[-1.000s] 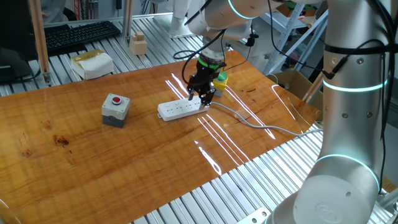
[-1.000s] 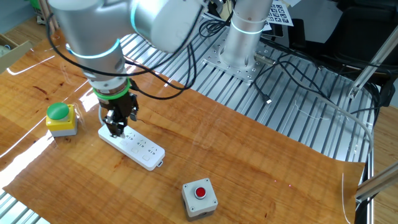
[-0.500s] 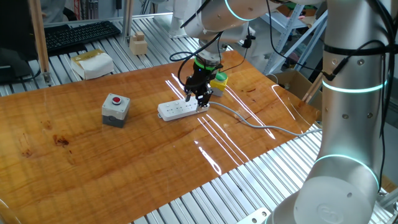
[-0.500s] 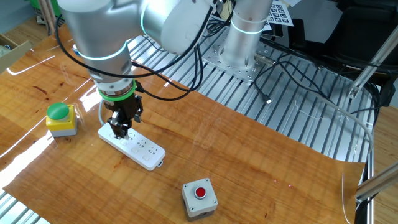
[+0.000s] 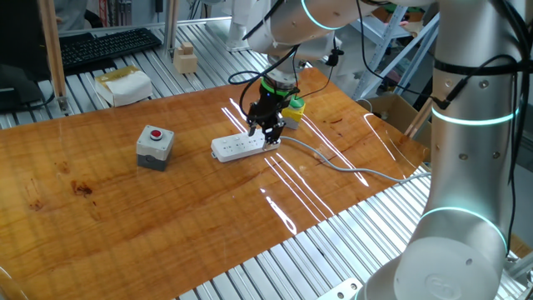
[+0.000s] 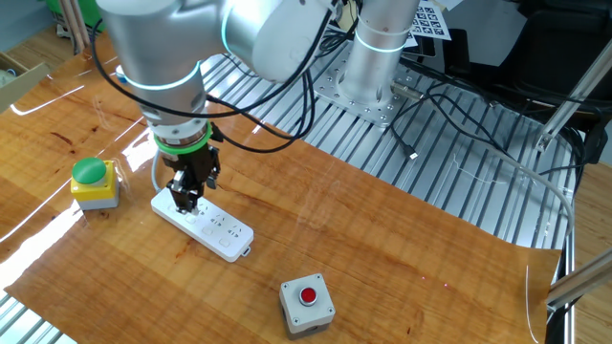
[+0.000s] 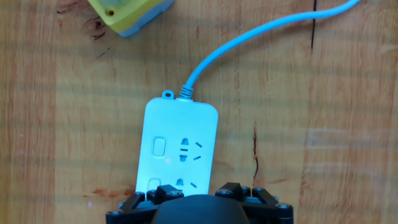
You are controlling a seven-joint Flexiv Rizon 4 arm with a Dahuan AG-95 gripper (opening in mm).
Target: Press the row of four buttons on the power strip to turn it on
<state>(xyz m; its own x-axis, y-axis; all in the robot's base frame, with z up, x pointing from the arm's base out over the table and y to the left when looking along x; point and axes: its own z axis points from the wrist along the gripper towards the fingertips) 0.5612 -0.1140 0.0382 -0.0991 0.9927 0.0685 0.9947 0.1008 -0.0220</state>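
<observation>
The white power strip (image 5: 240, 147) (image 6: 212, 226) (image 7: 181, 146) lies mid-table with its cable at one end. My gripper (image 5: 265, 132) (image 6: 185, 201) (image 7: 202, 191) points straight down over the strip, close to the cable end. In the hand view its two black fingertips stand apart, open, with nothing between them. Of the row of four buttons, the first button (image 7: 158, 147) by the cable shows in full. The second button (image 7: 153, 183) lies partly under the left fingertip (image 7: 163, 191). I cannot tell whether the finger touches it. The other buttons are hidden below the hand.
A grey box with a red button (image 5: 155, 143) (image 6: 306, 304) sits apart from the strip. A yellow and green box (image 5: 293, 107) (image 6: 93, 182) (image 7: 127, 12) stands just past the strip's cable end. The cable (image 5: 350, 169) (image 7: 249, 43) trails off toward the table edge.
Over the last second my gripper shifted a short way along the strip, away from the cable end. Since half a second ago it has hardly moved. The finger gap is unchanged.
</observation>
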